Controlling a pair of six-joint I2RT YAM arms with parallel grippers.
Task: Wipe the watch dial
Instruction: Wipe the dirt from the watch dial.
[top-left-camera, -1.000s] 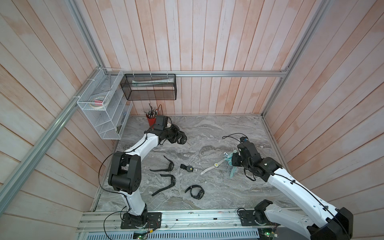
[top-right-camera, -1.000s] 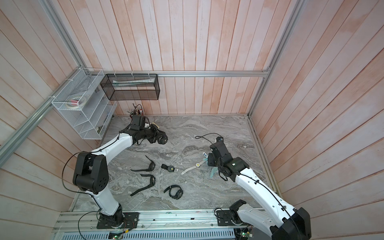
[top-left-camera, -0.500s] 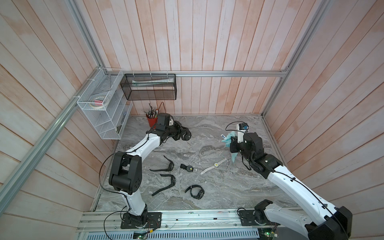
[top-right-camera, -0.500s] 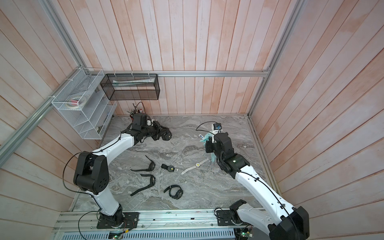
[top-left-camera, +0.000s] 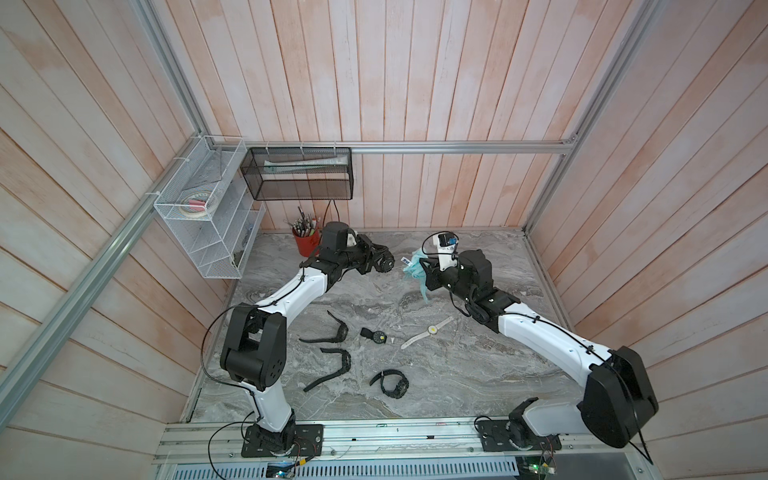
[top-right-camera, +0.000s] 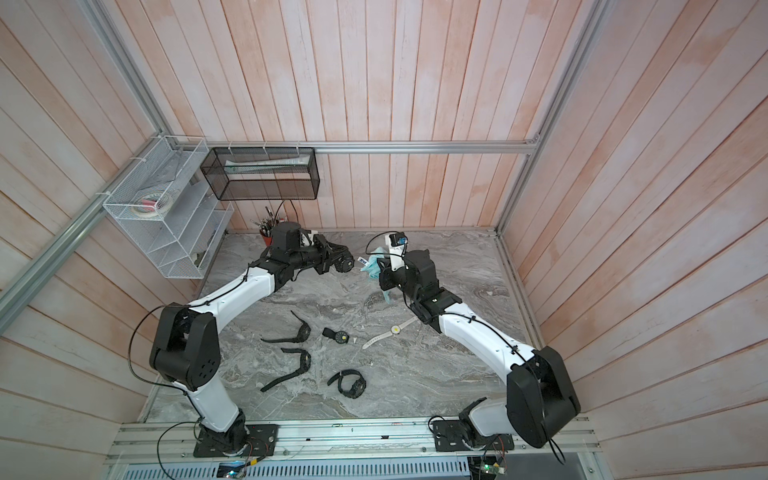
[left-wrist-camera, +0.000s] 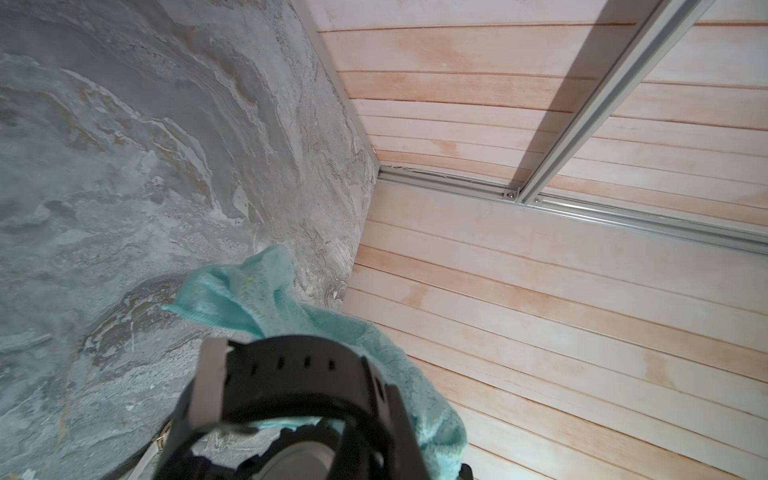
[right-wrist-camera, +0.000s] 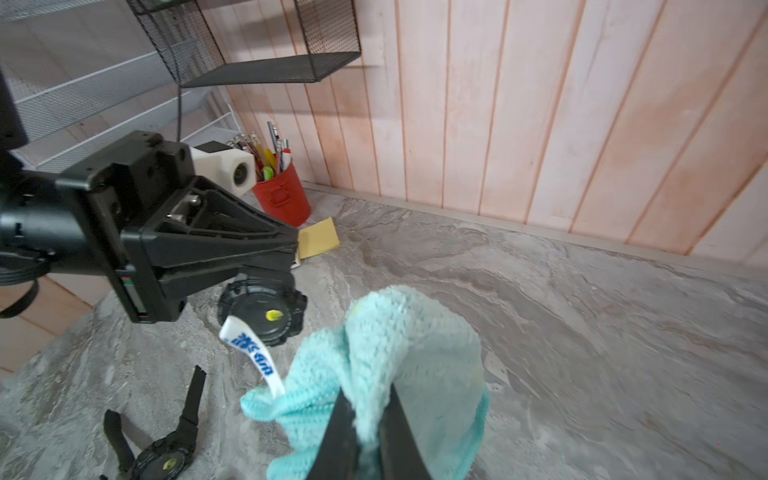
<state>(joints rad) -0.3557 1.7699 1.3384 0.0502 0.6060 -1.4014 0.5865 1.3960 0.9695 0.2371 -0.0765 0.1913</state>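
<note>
A black watch (top-left-camera: 385, 263) hangs above the back of the marble table, and my left gripper (top-left-camera: 376, 259) is shut on it. Its round dial (right-wrist-camera: 266, 309) faces the right arm in the right wrist view. In the left wrist view its black strap (left-wrist-camera: 291, 365) fills the foreground. My right gripper (top-left-camera: 428, 271) is shut on a teal cloth (top-left-camera: 417, 272), which bunches over the fingers (right-wrist-camera: 338, 432). The cloth (right-wrist-camera: 399, 345) is just to the right of the watch with a small gap. Its white label (right-wrist-camera: 253, 353) points at the dial.
On the table (top-left-camera: 457, 374) lie a white watch (top-left-camera: 432, 330) and four black watches (top-left-camera: 337, 332) (top-left-camera: 341, 365) (top-left-camera: 392, 382). A red pen cup (top-left-camera: 307, 245) and yellow notes (right-wrist-camera: 318, 239) sit at the back left, below a white wire rack (top-left-camera: 208, 224) and a black mesh basket (top-left-camera: 301, 174).
My right gripper rose from beside the white watch and carried the cloth back and left, up to the held watch. My left gripper shifted right with the watch.
</note>
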